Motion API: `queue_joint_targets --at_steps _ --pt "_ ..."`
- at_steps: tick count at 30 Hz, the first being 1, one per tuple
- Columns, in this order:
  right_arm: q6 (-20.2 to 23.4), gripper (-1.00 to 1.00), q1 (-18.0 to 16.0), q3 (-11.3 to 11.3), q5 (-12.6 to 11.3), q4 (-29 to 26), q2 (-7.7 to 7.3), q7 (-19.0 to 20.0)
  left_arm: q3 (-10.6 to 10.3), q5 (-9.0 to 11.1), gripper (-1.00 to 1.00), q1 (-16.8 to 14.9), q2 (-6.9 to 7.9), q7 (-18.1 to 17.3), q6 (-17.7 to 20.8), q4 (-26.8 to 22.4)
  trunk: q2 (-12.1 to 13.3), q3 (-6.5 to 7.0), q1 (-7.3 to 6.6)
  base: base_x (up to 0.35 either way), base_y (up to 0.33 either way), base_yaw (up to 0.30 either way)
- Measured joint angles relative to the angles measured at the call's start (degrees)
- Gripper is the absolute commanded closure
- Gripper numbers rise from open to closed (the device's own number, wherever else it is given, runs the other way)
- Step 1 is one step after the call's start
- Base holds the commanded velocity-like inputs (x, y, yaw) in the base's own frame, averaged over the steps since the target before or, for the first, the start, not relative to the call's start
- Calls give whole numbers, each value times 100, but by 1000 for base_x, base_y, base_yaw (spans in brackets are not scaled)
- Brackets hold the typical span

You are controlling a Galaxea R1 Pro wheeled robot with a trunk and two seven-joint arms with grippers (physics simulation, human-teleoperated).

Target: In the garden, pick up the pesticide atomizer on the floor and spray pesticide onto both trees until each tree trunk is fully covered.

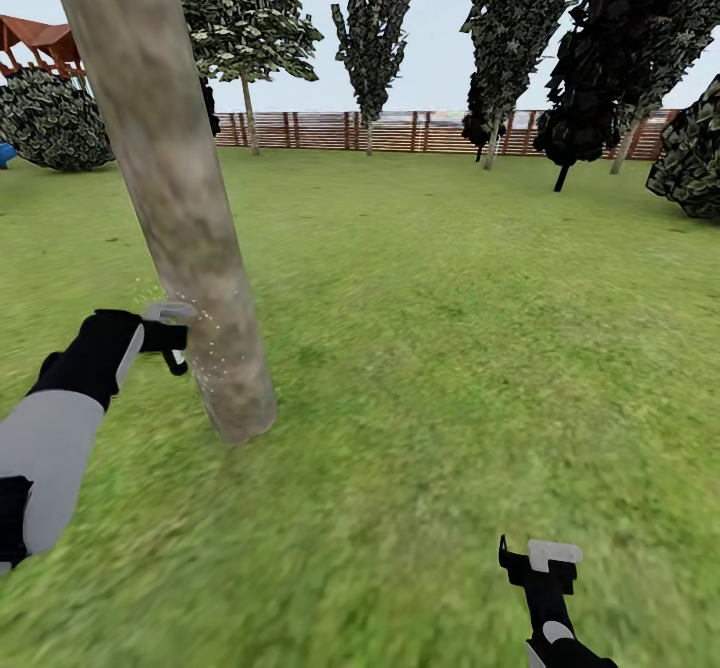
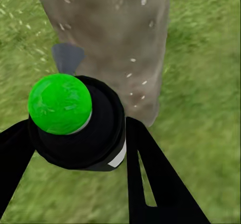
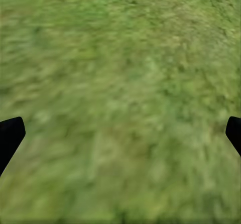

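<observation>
A: Left wrist view first: what is seen between the fingers?

B: The pesticide atomizer (image 2: pixel 75 121), black-bodied with a round green cap, is seen clamped by the left pincer (image 2: pixel 75 148), one black finger (image 2: pixel 150 179) pressed to each side. Its grey nozzle is pointed at the tree trunk (image 2: pixel 108 38), which stands just beyond it.

A: And how is that placed from the head?

B: The left pincer (image 1: pixel 165 333) is held just beside the lower part of the tree trunk (image 1: pixel 175 198), near its foot. Fine white specks of pesticide (image 1: pixel 212 353) are scattered over the bark at that height and in the air beside it.

A: What is reported of the other arm?

B: The right pincer (image 1: pixel 540 560) is seen low over the grass, well apart from the trunk. In the right wrist view its fingertips (image 3: pixel 10 136) are spread wide, with nothing between them but the floor (image 3: pixel 120 98).

A: The surroundings?

B: A wide lawn (image 1: pixel 450 328) is shown, closed off by a brown slatted fence (image 1: pixel 400 131), with further trees (image 1: pixel 372 28) and dark bushes (image 1: pixel 55 118) along it.
</observation>
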Motion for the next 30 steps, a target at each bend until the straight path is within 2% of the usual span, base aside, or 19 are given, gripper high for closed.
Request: queue_joint_targets --at_steps 3,5,7,11,18,20,24,28,30 --pt "1 -100 0 0 0 -1 0 0 2 -49 100 -5 76 -6 90 -62 0 0 0 0 0 0" --pt "1 -100 0 0 0 0 0 0 -5 -111 100 130 387 -8 67 -42 0 -1 1 10 0 0" --pt "2 -100 0 0 0 1 0 0 -8 -25 100 432 457 -15 39 -44 1 -2 1 204 0 0" --pt "-1 -100 0 0 0 -1 0 0 12 3 100 704 418 1 24 -36 1 -1 1 270 0 0" --pt "-3 -100 0 1 2 -1 0 0 34 -29 100 1057 428 61 -23 -23 1 -1 1 27 0 0" --pt "-3 -100 0 0 0 -1 0 0 40 -9 100 1227 429 74 -593 16 0 -1 0 0 0 0" --pt "-1 -100 0 0 0 -1 0 0 37 53 100 1248 412 73 -770 131 0 0 0 19 0 0" --pt "-1 -100 0 -1 0 -1 0 0 51 78 100 1249 360 71 -784 131 0 -1 0 255 57 0" --pt "-2 -100 0 -1 1 -1 0 0 53 100 100 1256 238 65 -796 141 0 -1 0 313 74 0"
